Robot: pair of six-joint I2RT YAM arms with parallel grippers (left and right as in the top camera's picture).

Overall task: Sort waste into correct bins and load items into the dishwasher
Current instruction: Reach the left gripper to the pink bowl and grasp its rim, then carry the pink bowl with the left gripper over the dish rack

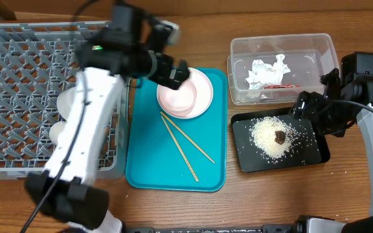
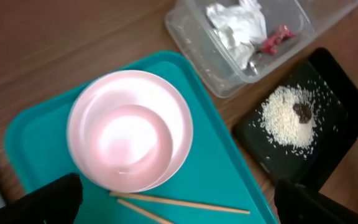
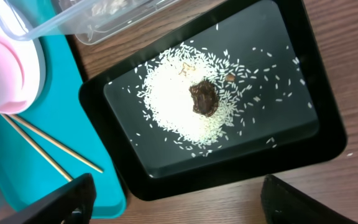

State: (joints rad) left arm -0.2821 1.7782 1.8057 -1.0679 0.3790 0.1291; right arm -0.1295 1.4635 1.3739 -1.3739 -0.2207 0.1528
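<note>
- Flat rectangular teal plastic serving tray (image 1: 144, 165)
- Round pale pink bowl (image 2: 126, 146)
- Shallow black rectangular tray (image 3: 291, 134), speckled with white rice grains (image 3: 166, 99)
- Grey lattice-grid plastic dish rack (image 1: 24, 84)

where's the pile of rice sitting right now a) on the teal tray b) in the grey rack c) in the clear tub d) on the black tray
d: the rice, with the dark lump on it, lies inside the black tray.

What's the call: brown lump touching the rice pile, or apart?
Touching. The right wrist view shows the brown lump sitting on the rice pile, grains packed against it all round, in the black tray.
</note>
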